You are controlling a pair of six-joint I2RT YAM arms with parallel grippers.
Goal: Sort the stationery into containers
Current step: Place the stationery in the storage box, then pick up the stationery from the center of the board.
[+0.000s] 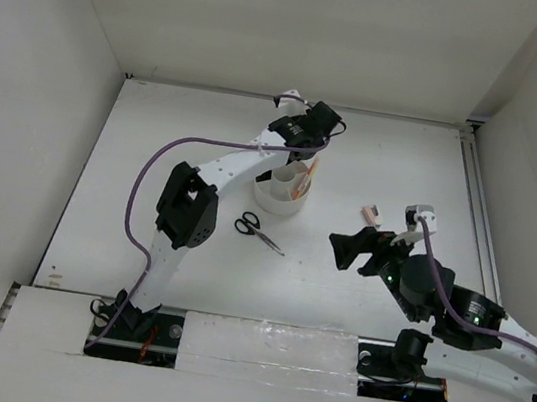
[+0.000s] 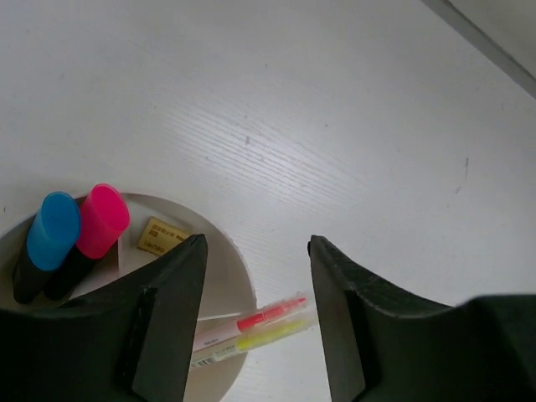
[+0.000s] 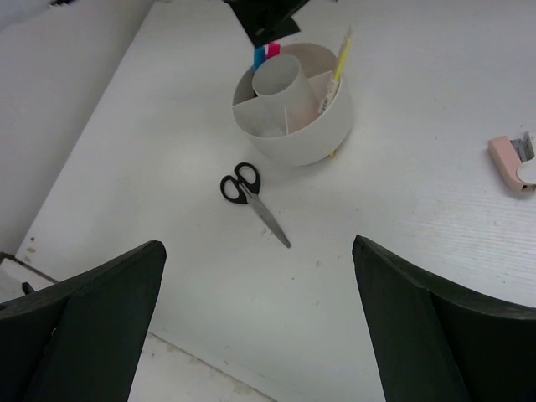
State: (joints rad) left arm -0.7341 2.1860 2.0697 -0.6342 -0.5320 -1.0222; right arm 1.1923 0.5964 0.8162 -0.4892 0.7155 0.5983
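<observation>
Lying loose on the table, scissors (image 1: 258, 231) sit just in front of the tub (image 1: 271, 199) with highlighters (image 2: 102, 219), pen (image 2: 261, 316) and pencil (image 2: 270, 333) in it, left gripper (image 2: 255, 247) above, jaws apart and empty, then pink stapler (image 1: 371, 214), right gripper (image 3: 257, 245) gaping wide, empty.

I note the left arm reaching far forward, left tool (image 2: 255, 247) aimed downward, jaws parted and empty. Right arm held high, right tool (image 3: 258, 247) spread wide, empty.
</observation>
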